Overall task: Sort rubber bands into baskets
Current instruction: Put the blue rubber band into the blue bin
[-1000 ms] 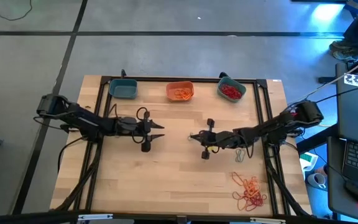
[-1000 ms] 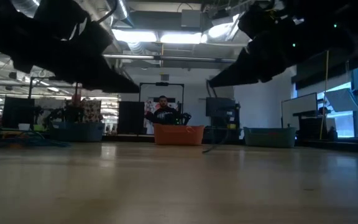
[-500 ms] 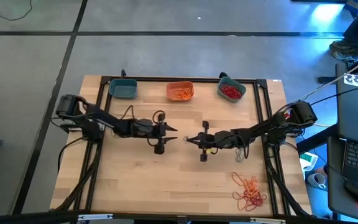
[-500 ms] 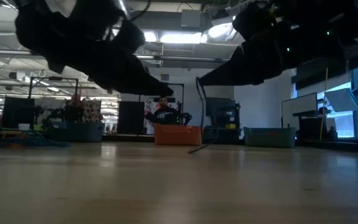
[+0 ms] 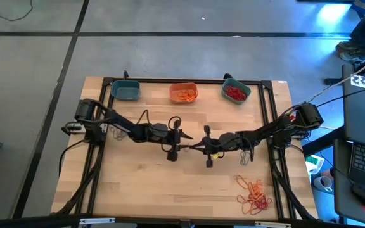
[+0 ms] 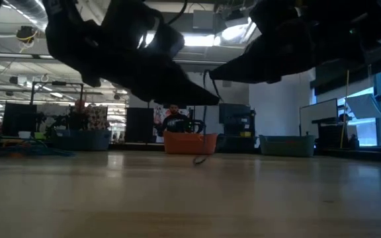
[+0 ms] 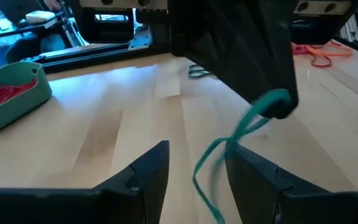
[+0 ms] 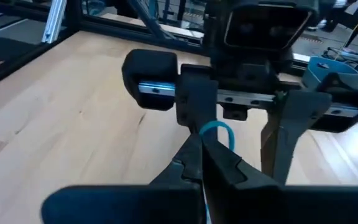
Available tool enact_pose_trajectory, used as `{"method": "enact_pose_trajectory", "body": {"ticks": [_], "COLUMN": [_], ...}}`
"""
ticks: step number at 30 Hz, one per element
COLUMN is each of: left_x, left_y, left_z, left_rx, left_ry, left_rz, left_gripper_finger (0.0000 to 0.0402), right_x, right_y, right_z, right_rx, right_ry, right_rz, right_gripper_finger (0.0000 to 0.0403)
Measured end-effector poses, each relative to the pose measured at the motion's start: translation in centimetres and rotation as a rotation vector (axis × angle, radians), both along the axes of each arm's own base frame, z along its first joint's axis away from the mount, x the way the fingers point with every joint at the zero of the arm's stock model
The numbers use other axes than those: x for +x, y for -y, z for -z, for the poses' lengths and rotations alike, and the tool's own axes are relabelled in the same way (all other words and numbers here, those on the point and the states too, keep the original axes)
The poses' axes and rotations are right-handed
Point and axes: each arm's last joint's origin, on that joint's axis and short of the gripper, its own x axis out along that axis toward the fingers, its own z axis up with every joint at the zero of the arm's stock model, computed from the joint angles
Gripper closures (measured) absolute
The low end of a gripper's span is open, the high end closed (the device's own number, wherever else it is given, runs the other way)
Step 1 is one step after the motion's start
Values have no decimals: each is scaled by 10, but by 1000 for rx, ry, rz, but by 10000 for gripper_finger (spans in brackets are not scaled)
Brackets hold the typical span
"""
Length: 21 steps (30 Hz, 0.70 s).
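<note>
**Handing a teal band across mid-desk**

The right pincer (image 5: 197, 144) was clamped shut on a teal band (image 7: 238, 140), which dangled from its tip above the middle of the desk (image 5: 138, 190). The left pincer (image 5: 187, 140) faced it tip to tip, its fingers (image 7: 143, 171) partly open to either side of the hanging loop and holding nothing. This looked like a handover, though the loop was blurred and its lower end was hard to trace.

To do it well, the left pincer needed to close on the free part of the loop, below the right tip, so the two sets of fingers would not clash. The right should have let go only once the left had a firm pinch; a thin elastic slips or snaps away easily. The empty teal basket (image 5: 125, 90) at the far left looked the likely goal, since the orange basket (image 5: 183, 93) held orange bands and the far-right basket (image 5: 236, 92) red ones. More bands (image 5: 254, 195) lay heaped near the front right corner.
</note>
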Motion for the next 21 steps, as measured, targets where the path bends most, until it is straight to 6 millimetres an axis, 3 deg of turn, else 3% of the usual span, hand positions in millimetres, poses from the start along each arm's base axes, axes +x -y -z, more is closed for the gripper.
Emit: {"method": "enact_pose_trajectory", "body": {"ticks": [7, 14, 21], "left_x": [5, 4, 2], "left_y": [9, 10, 12], "left_z": [-5, -2, 2], "left_rx": [-4, 21, 23], "left_ry": [22, -1, -36], "left_rz": [142, 154, 166], "left_gripper_finger": [260, 352, 391], "right_x": [2, 12, 16], "right_y": [0, 0, -1], "right_z": [9, 12, 10], "right_rx": [-18, 42, 65], "right_ry": [-26, -36, -32], "right_rz": [33, 57, 58], "right_gripper_finger": [400, 398, 325]}}
